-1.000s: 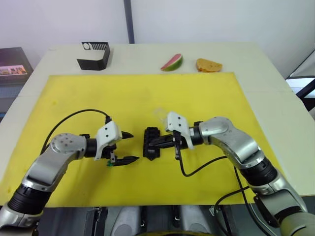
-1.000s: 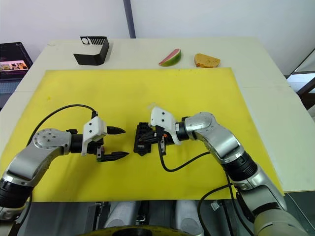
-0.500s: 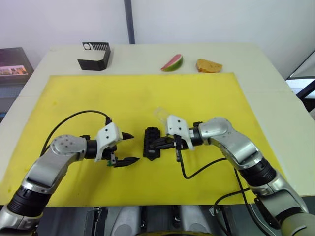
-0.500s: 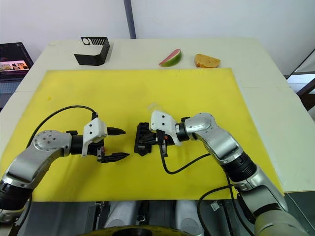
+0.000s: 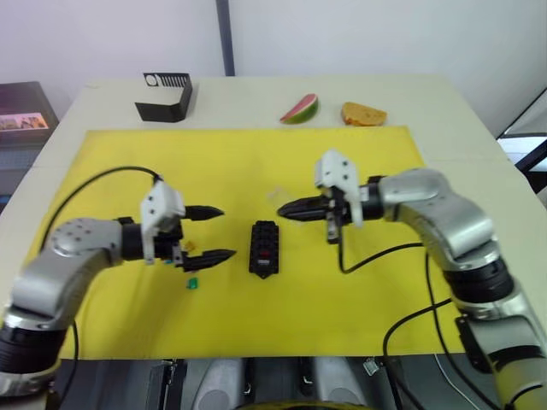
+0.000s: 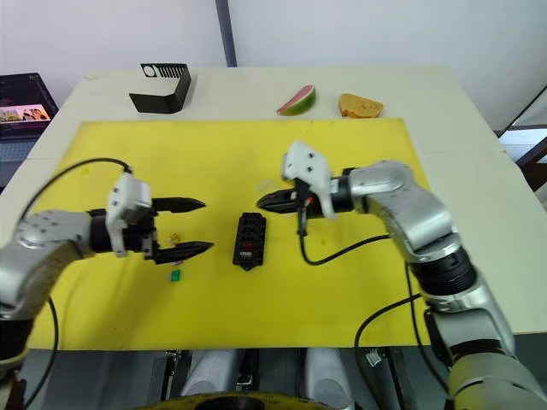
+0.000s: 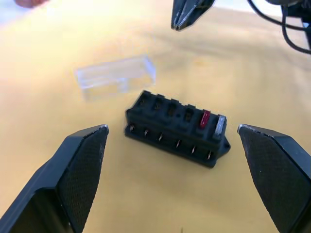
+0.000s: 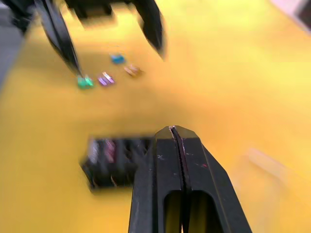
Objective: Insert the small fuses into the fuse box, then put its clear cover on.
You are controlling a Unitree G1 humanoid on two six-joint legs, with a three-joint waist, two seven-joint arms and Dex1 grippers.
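Right wrist view has the right gripper [image 8: 177,133] clenched on nothing, above the yellow mat [image 5: 359,162], with the fuse box [image 5: 264,248] at its seven o'clock in the left eye view. The left gripper [image 5: 209,233] is spread wide at the box's nine o'clock. Loose small fuses [image 8: 104,75] lie beside it; the clear cover [image 7: 115,76] rests at the box's twelve o'clock.

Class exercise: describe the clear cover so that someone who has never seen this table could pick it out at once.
Start at the yellow mat and find the black fuse box near its middle. Just beyond it, towards the far edge, lies the clear cover. It is the one see-through, colourless lid; the fuse box is black and slotted.
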